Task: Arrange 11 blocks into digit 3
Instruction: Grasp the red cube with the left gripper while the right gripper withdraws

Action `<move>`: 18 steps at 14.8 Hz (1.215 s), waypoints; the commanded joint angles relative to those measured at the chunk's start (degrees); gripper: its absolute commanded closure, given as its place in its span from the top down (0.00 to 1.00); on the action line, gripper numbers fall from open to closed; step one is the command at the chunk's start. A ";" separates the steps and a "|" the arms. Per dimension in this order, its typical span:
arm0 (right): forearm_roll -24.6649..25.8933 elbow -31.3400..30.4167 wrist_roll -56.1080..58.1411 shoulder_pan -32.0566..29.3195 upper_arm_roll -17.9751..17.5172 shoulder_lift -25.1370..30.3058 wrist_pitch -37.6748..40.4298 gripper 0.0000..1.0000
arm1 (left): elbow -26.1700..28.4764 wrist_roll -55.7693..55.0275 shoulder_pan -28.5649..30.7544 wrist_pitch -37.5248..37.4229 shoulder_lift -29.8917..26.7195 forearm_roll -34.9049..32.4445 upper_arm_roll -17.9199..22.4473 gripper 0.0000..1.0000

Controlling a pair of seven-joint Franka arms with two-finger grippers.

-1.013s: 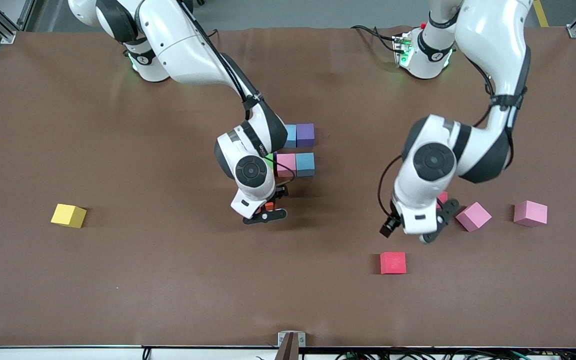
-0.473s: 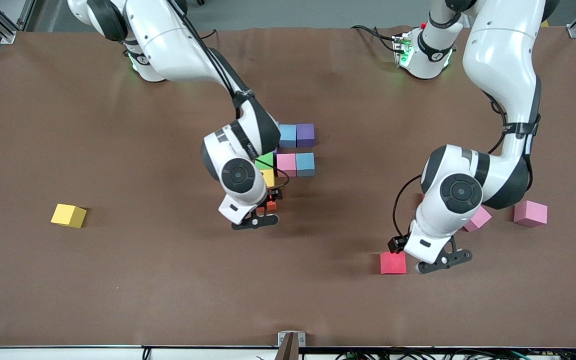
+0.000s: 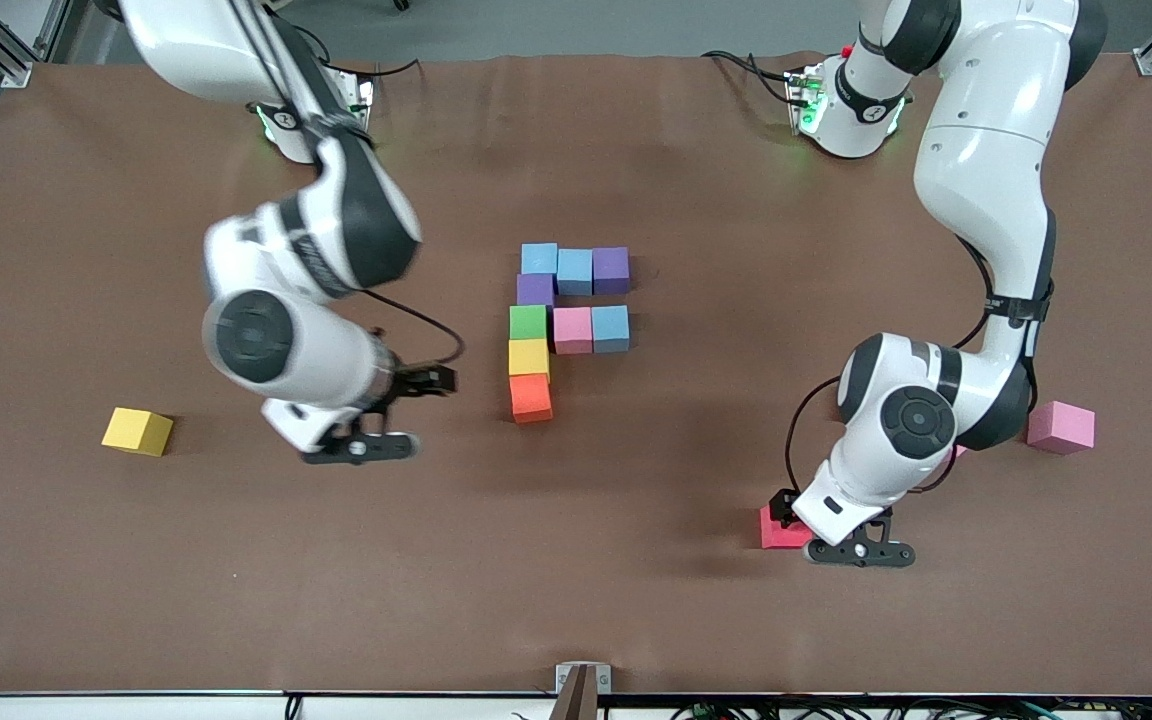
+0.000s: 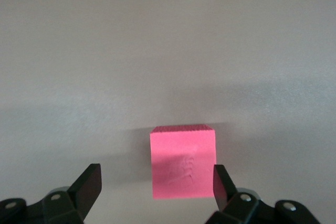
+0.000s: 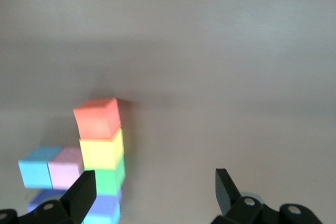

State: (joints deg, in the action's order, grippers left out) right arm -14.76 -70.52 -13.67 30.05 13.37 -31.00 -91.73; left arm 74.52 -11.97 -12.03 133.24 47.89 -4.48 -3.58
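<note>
The left gripper (image 3: 858, 550) partly covers the red cube (image 4: 184, 162); in the left wrist view its spread fingers (image 4: 86, 187) flank the cube, and contact can't be made out. The right gripper (image 3: 356, 445), jaws apart and empty, hangs over bare table at 9 o'clock of the orange cube (image 3: 531, 397), the partial figure's (image 3: 556, 325) nearest block. A yellow cube (image 3: 137, 431) sits alone toward the right arm's end.
</note>
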 commanded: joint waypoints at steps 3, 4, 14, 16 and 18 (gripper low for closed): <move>1.74 -10.68 5.13 -10.25 -0.63 14.28 7.16 1.00 | -4.03 3.36 0.60 1.05 3.61 11.74 -0.37 0.96; 1.84 -11.47 8.28 -13.06 -0.54 15.78 8.57 1.00 | -4.12 3.44 0.43 1.14 3.96 12.03 -0.28 0.96; 11.76 -14.11 19.56 -24.33 -0.54 27.03 9.90 1.00 | -3.94 3.01 0.16 6.85 8.09 11.95 0.07 0.61; 11.77 -15.25 22.01 -26.18 -0.54 28.88 9.46 1.00 | -3.50 -0.84 0.07 6.24 7.22 12.21 0.07 0.34; 11.94 -15.26 23.08 -27.06 -0.54 29.50 9.37 1.00 | -2.54 -9.61 -1.58 4.58 5.20 11.25 0.33 0.22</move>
State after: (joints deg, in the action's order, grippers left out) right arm -4.21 -82.54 7.80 4.58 14.08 -4.37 -81.06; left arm 71.62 -15.10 -11.70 139.64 54.91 6.49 -3.82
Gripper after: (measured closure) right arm 0.000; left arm 0.388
